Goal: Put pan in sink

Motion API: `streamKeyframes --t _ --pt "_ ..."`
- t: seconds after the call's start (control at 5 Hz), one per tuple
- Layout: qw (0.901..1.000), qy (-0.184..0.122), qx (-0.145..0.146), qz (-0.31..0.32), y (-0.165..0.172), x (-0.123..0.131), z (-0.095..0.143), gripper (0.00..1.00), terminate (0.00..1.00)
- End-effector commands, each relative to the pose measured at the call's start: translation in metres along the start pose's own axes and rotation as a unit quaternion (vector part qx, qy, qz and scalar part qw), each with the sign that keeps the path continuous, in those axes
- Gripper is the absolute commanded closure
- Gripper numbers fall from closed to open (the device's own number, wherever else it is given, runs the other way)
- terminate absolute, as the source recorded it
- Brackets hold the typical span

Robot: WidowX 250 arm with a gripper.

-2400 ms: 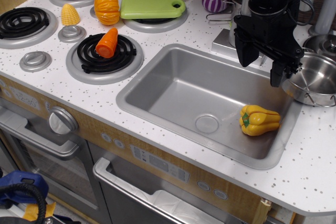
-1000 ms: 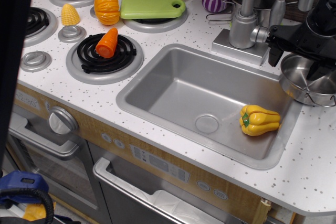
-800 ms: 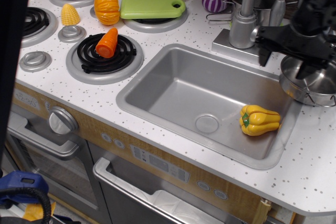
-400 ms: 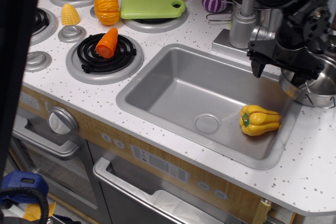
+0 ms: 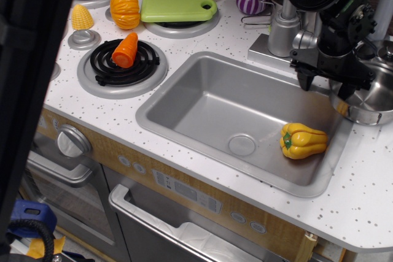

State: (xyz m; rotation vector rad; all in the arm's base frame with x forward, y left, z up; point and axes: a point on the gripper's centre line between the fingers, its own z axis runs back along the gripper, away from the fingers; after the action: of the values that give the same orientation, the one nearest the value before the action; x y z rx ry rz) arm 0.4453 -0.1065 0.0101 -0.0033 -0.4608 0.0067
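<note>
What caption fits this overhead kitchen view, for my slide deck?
Gripper at the rim of the pan beside the sink, which holds a yellow pepper.

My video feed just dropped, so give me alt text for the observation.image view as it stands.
The gripper straddles the near-left rim of the steel pan, which stands on the white counter right of the grey sink; whether the jaws have closed on it is unclear. A yellow toy pepper lies in the sink's right end beside the drain.
</note>
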Motion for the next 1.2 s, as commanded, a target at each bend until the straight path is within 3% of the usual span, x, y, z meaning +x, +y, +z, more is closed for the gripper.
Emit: streamKeyframes --t 0.0,0.4,0.6,0.8,1.0 --pt "0.9999 -0.011 0.003 -0.007 0.0 0.02 0.016 1.0 0.0" --pt "0.9987 0.015 0.033 -0.037 0.015 0.018 0.045 1.0 0.0" --pt "0.9946 0.04 0.046 -0.084 0.039 0.015 0.064 1.0 0.0" --pt "0.9886 0.052 0.046 -0.134 0.078 -0.013 0.077 1.0 0.0" --pt "0.9778 0.065 0.025 -0.197 0.113 -0.023 0.075 1.0 0.0"
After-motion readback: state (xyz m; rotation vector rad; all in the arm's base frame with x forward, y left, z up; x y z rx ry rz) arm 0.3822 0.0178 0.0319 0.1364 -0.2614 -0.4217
